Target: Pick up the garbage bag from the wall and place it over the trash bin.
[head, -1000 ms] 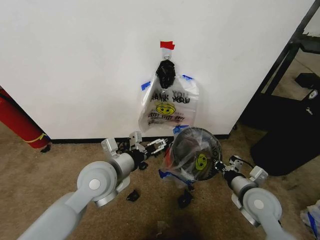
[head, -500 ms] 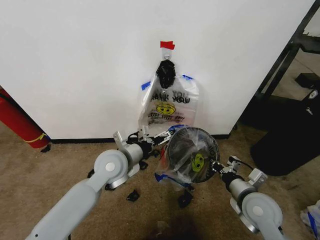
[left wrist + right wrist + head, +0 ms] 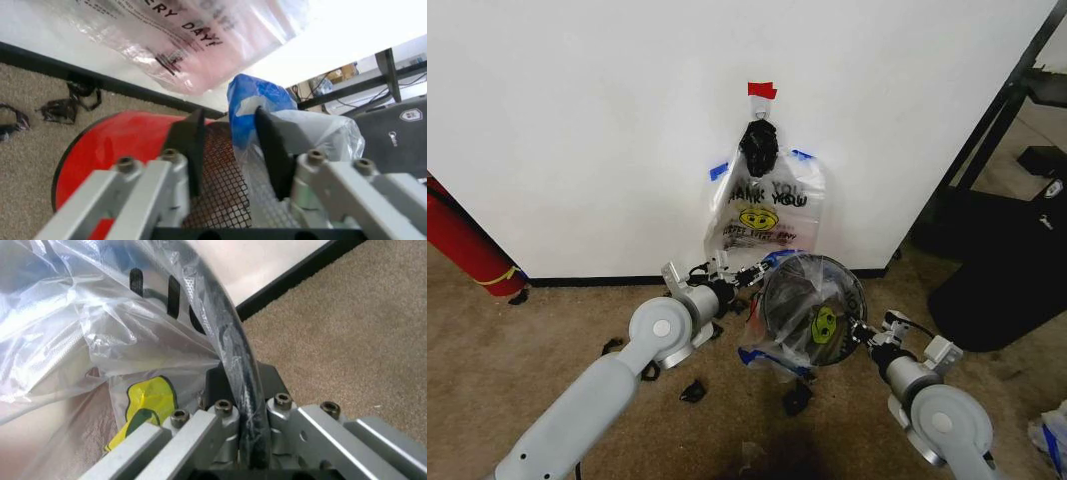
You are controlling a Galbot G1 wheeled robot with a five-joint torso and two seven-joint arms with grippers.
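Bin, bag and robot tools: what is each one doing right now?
Trash bin: tipped, opening facing the camera, partly covered by the bag.
Garbage bag: draped across the bin's mouth.
Left tool: open, fingers either side of the bag's blue trim at the rim.
Right tool: shut on the bin's rim.
Bunch of bags: hanging on the wall.

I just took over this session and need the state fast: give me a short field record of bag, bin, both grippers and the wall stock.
garbage bag: draped over the bin's mouth, blue trim at its near-wall edge
trash bin: red body, mesh inside, tipped toward the camera
left gripper: open, fingers straddling the bag's blue trim at the rim
right gripper: shut on the bin's black rim, plastic under it
bunch of bags: hanging on the wall under a black clip
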